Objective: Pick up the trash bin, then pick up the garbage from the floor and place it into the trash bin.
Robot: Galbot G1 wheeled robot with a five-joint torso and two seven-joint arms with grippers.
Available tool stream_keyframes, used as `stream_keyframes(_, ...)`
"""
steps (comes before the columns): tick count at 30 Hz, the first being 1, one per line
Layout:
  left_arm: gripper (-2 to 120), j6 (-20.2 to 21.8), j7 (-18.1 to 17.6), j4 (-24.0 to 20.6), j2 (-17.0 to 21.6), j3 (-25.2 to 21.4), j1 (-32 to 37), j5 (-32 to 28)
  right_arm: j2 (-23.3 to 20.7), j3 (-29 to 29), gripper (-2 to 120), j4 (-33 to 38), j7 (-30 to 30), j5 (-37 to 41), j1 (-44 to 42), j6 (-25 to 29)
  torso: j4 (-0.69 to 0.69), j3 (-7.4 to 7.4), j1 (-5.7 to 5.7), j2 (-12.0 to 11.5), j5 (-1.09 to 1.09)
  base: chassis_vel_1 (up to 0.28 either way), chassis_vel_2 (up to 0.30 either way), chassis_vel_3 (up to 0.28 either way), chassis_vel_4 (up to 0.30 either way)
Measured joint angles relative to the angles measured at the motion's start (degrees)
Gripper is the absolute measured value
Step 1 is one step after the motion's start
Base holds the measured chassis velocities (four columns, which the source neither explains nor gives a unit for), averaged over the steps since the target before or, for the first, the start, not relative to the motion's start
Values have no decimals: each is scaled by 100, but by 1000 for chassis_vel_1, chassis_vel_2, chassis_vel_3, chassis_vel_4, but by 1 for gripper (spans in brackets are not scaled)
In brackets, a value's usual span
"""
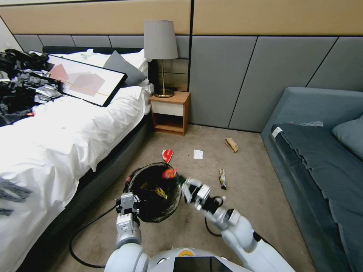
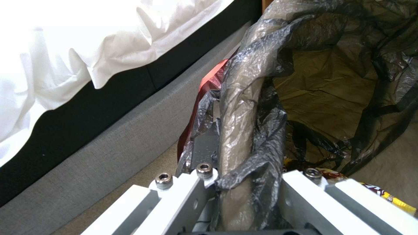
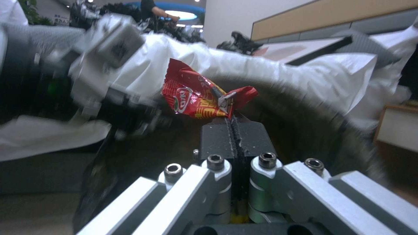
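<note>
Right gripper (image 3: pixel 233 117) jaws pinched on a red snack wrapper (image 3: pixel 196 99) — light, crinkly, best held by its edge — over the trash bin (image 1: pixel 153 190), whose bag-lined rim the left gripper (image 1: pixel 128 206) clamps beside the bed (image 1: pixel 56 151).

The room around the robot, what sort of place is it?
Most likely a hotel-style bedroom: a bed with white bedding, a lamp on a small nightstand, and a grey sofa opposite. Litter lies on the carpet.
</note>
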Motion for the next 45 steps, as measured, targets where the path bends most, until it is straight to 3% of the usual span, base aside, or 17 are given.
stream_keyframes(8, 1, -14, 2, -21, -20, 16, 12, 31, 320, -264, 0, -590, 41, -110, 170, 32, 0, 0, 0, 0, 0, 0, 0, 0, 0)
stream_keyframes(22, 1, -30, 2, -16, -38, 44, 1, 46, 523, -271, 0, -823, 165, -110, 385, -34, 1, 0, 0, 0, 0, 0, 0, 0, 0)
stream_keyframes(23, 1, -31, 2, -15, -39, 39, 1, 47, 528, -279, 7, -770, 205, -117, 389, -79, 0, 0, 0, 0, -1, 0, 0, 0, 0)
stream_keyframes(29, 1, -32, 1, -9, -47, 38, -4, 47, 546, -282, 22, -734, 231, -129, 401, -112, 0, 0, 0, 0, -1, 0, 0, 0, 0)
stream_keyframes(33, 1, -33, 1, -2, -55, 44, -11, 51, 555, -285, 41, -686, 256, -132, 395, -139, 0, 0, 0, 0, -1, 0, 0, 0, 0)
stream_keyframes(38, 1, -34, 1, 0, -56, 46, -11, 52, 555, -263, 53, -680, 265, -133, 392, -144, 0, 0, 0, 0, -1, 0, 0, 0, 0)
stream_keyframes(41, 1, -35, 1, 1, -58, 51, -4, 63, 540, -224, 72, -658, 283, -134, 376, -150, 0, 0, 1, 0, 0, 0, 0, 0, 0)
stream_keyframes(45, 1, -38, 1, 1, -60, 55, 2, 71, 490, -176, 86, -591, 297, -113, 401, -200, 0, 0, 0, 0, 0, 0, 0, 0, 0)
